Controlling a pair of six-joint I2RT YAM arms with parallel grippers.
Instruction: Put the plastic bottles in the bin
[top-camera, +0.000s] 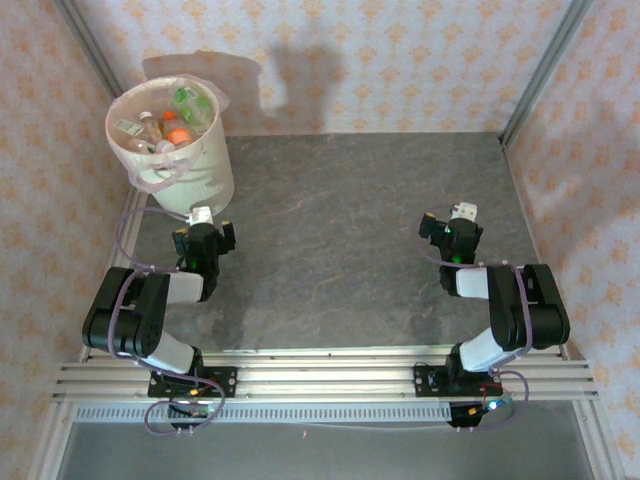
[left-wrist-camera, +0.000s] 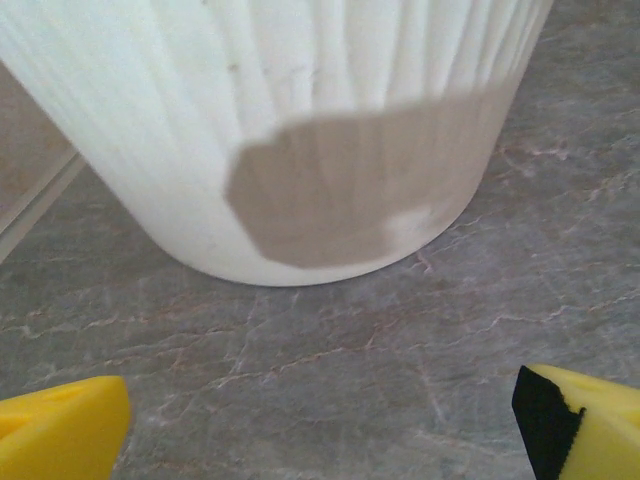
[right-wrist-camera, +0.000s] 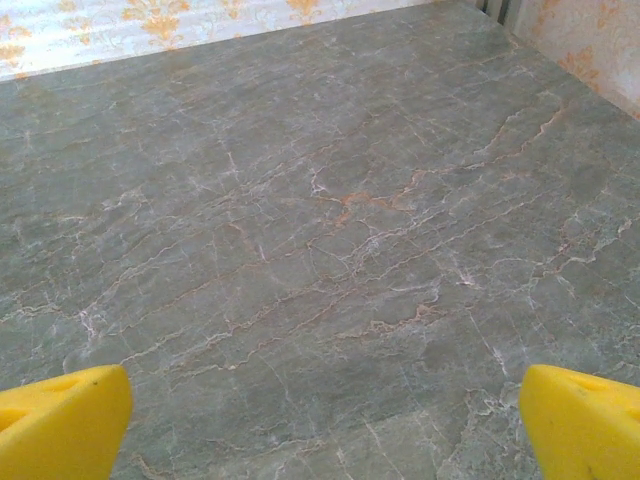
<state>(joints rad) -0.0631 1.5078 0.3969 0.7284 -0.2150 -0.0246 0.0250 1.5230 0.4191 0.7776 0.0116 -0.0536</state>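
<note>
The bin (top-camera: 205, 165), a round cream-white bucket lined with a thin bag, stands at the table's back left. Several plastic bottles (top-camera: 165, 128) lie inside it, with orange, green and white parts showing. My left gripper (top-camera: 201, 214) hovers just in front of the bin's base, open, with nothing between its yellow fingers (left-wrist-camera: 60, 430). In the left wrist view the bin's ribbed wall (left-wrist-camera: 300, 100) rises close ahead. On the right side of the table my right gripper (top-camera: 463, 211) is open over bare stone, its yellow fingertips (right-wrist-camera: 580, 420) wide apart and empty.
The grey marbled tabletop (top-camera: 340, 230) is walled by patterned panels at the back and both sides, with metal posts (top-camera: 540, 70) at the corners. An aluminium rail (top-camera: 320, 380) runs along the near edge under both arm bases.
</note>
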